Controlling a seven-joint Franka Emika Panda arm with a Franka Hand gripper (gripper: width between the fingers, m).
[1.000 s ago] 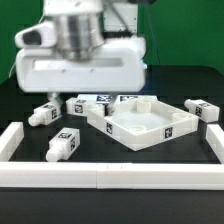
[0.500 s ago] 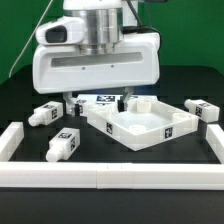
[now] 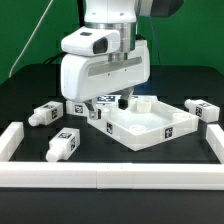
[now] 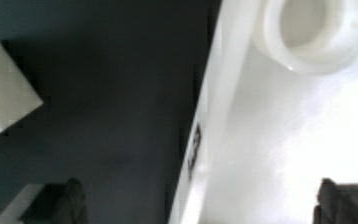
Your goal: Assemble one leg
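Exterior view, left to right: a low white border rail (image 3: 12,140) edges the black table (image 3: 25,100). A small stubby white plastic leg with square black-and-white tags (image 3: 42,114) lies on its side. A second leg (image 3: 65,146) lies nearer the front rail. A third leg (image 3: 78,107) is just beside the gripper (image 3: 106,100) and partly hidden by it. The large white square tray piece with raised rim (image 3: 150,125) sits mid-table, with a fourth leg (image 3: 203,109) at the far right.

The gripper hangs low over the tray piece's left corner. In the wrist view its fingers (image 4: 60,203) are spread wide with nothing held between them.

The legs look light, rigid and smooth, so probably slippery. Best to pinch one across its mid-body on opposite flat faces.

Count: four legs, none mounted yet, one tray piece, one gripper.
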